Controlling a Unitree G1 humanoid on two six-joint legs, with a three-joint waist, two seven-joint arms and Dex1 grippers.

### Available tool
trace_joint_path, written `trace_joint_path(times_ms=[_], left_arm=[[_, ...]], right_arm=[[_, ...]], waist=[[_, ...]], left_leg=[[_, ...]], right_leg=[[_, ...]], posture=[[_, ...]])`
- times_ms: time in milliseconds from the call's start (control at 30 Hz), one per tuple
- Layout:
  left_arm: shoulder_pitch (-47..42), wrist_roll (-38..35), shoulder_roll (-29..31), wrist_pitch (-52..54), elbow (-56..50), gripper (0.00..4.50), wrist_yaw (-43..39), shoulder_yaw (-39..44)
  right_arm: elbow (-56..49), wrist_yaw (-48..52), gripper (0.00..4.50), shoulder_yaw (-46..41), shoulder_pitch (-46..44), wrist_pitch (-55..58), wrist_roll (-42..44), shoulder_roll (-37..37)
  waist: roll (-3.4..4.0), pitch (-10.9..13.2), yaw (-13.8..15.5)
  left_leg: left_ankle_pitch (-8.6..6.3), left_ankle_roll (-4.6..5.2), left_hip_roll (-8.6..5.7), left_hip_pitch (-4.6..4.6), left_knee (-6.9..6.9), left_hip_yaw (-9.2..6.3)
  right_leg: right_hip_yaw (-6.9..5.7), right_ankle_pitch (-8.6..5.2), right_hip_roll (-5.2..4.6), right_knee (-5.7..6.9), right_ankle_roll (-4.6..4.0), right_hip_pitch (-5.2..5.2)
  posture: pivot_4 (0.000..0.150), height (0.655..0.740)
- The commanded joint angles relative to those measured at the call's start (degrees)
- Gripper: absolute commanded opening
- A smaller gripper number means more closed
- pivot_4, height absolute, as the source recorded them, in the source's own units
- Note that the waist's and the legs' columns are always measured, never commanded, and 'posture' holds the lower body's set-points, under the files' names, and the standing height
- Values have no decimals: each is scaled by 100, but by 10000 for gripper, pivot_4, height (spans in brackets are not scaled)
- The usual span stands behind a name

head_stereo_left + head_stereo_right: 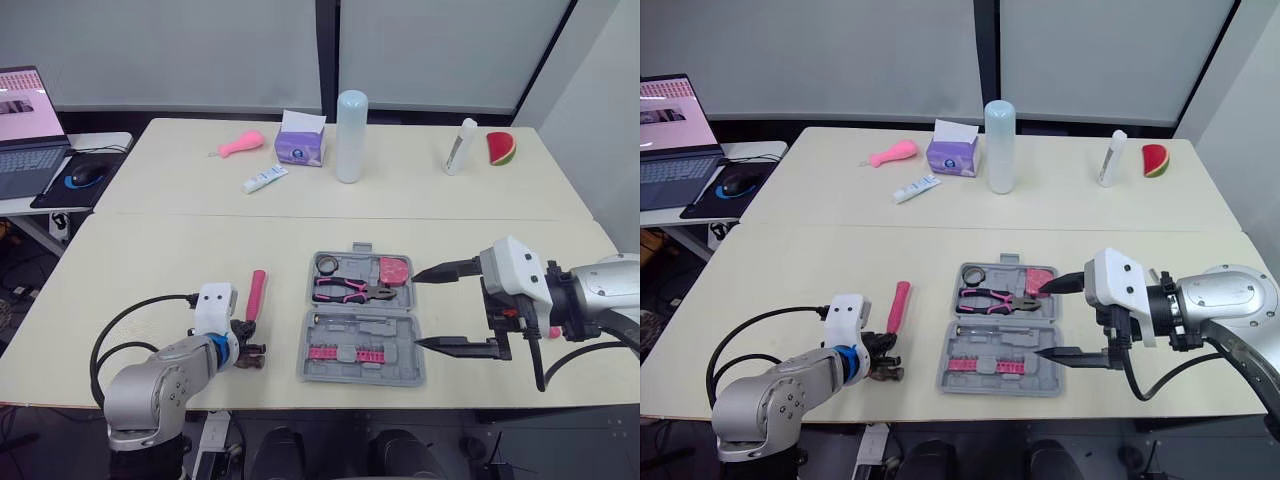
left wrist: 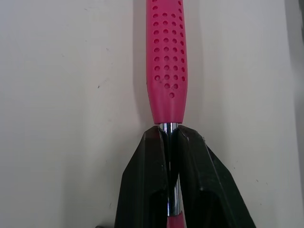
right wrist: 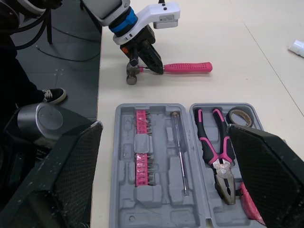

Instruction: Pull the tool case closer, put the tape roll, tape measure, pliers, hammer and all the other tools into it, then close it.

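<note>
**Left eye view: hammer clamped left of the open case, right claw wide at its other side**

Left of the grey plastic tool case [image 1: 405,345], near it on the cream worktop [image 1: 150,260], is the pink-handled hammer [image 1: 256,295], its grip pointing away from the robot. The left claw [image 1: 248,352] is clamped on the hammer's bare metal shaft, between the pink grip and the head. The left wrist view shows both black fingers [image 2: 152,166] pressed against the steel.

The case lies open and flat, with its two halves side by side. The far half holds a dark tape roll [image 1: 327,264], pink-and-black pliers [image 1: 350,290] and a pink-red block [image 1: 393,270]. The near half holds a slim screwdriver [image 3: 179,152] and a row of pink bit holders [image 1: 345,353].

Just right of the case, the right claw [image 1: 417,309] is spread wide and holds nothing, its fingertips pointing at the case's right edge.

Beyond the case on the farther worktop stand a purple tissue box [image 1: 300,145] and a tall pale bottle [image 1: 351,135].
</note>
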Motion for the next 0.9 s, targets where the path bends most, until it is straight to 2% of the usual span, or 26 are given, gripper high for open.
trace_joint_path(times_ms=[33, 233, 333, 400, 433, 467, 567, 633, 767, 833, 900], left_arm=[[-127, 6, 3, -113, -131, 9542, -18, 77], [-188, -275, 320, 404, -675, 27270, -311, 584], [-118, -632, 744, 698, -1161, 35844, -764, 893], [22, -872, 1287, 446, -1267, 41548, -1289, 1024], [81, -993, 1632, 156, -1194, 41548, -1678, 1035], [184, -902, 2112, -412, -1051, 41548, -2113, 845], [328, 71, 3567, -3617, -234, 41548, -4036, -198], [21, 650, 4085, -5489, 672, 41548, -4977, -778], [-1171, 1651, 4457, -8860, 2818, 41548, -6363, -1892], [-2176, 2332, 4391, -11008, 4257, 41548, -6930, -2618], [-2860, 2641, 4237, -12318, 5317, 41548, -7204, -3062]], right_arm=[[-94, 33, 45000, -98, -2, -94, -12, -65], [-179, -51, 45000, -265, 118, -45, 42, -93], [-253, -129, 45000, -389, 219, -13, 96, -89], [-328, -228, 45000, -467, 284, 31, 143, -53], [-373, -288, 45000, -492, 317, 49, 153, -33], [-420, -353, 45000, -506, 355, 70, 158, -12], [-584, -587, 45000, -477, 478, 127, 146, 75], [-676, -748, 45000, -361, 491, 180, 109, 146], [-796, -1063, 45000, -100, 525, 243, -79, 251], [-853, -1259, 45000, 62, 463, 413, -101, 294], [-899, -1357, 45000, 173, 393, 551, -64, 298]], waist=[[0, 0, 1], [0, 0, 0], [-1, 1, 3], [-1, 3, 1], [0, 3, -1], [1, 7, -2], [15, 20, 9], [35, 33, 63], [49, 43, 93], [46, 46, 107], [43, 46, 100]], left_leg=[[0, 0, -1, 0, 0, -5], [0, 0, -8, 0, -1, -32], [0, -1, -9, -4, -3, -42], [0, -1, -11, -4, -6, -46], [1, -1, -11, -3, -8, -49], [1, -2, -12, 1, -9, -51], [2, -3, -15, 4, -10, -60], [2, -4, -31, 8, -10, -64], [2, 2, -62, 3, -10, -57], [1, 3, -66, -4, -11, -51], [1, 3, -71, -21, -10, -42]], right_leg=[[-1, 0, 2, -6, 0, 7], [-4, 0, 6, -32, 0, 35], [-9, 0, 7, -37, 0, 36], [-10, 0, 7, -39, 0, 38], [-11, 0, 7, -42, 0, 39], [-11, 0, 7, -41, 0, 40], [-17, 0, 7, -44, 0, 41], [-15, 0, 2, -44, 0, 42], [0, 0, -2, -43, 0, 32], [3, 0, -1, -41, 0, 19], [1, 0, 17, -39, 0, -6]], posture=[[1500, 7075], [1500, 7075], [1500, 7075], [1500, 7075], [1500, 7075], [1500, 7075], [1500, 7075], [1500, 7075], [1500, 7075], [1500, 7075], [1500, 7075]])
